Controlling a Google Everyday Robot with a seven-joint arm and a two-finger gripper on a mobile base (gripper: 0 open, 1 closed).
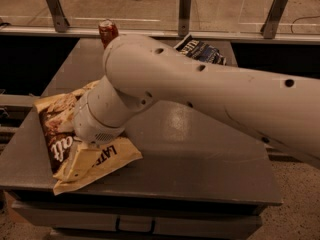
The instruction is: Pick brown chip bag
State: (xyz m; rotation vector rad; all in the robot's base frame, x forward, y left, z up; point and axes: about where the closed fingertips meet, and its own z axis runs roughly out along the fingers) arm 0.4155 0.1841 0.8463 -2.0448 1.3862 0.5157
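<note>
When I checked the camera view, the brown chip bag [55,144] lay flat at the front left corner of the table [200,154]. It looked large and crinkled, with a dark brown middle that carried white script. Its ends were cream-yellow, and the near one showed brown block letters. That near end reached right to the table's front edge, and the far end pointed back along the left side.

My arm [210,89] came in from the right and crossed over the table, and its thick wrist covered the middle of the bag. The pincer [86,148] sat below that wrist, right down at the bag. I could not tell whether it was wide, narrow or holding anything, because the wrist hid it.

A red can [108,31] stood upright at the far edge, just behind the arm's bend. A dark blue chip bag [202,50] lay near the far right edge, partly behind the arm and well apart from the brown one.

To the right of the brown bag, the grey top ran bare to the front and right edges. A dark gap dropped away past the left edge. Behind the far edge ran a rail with upright posts.
</note>
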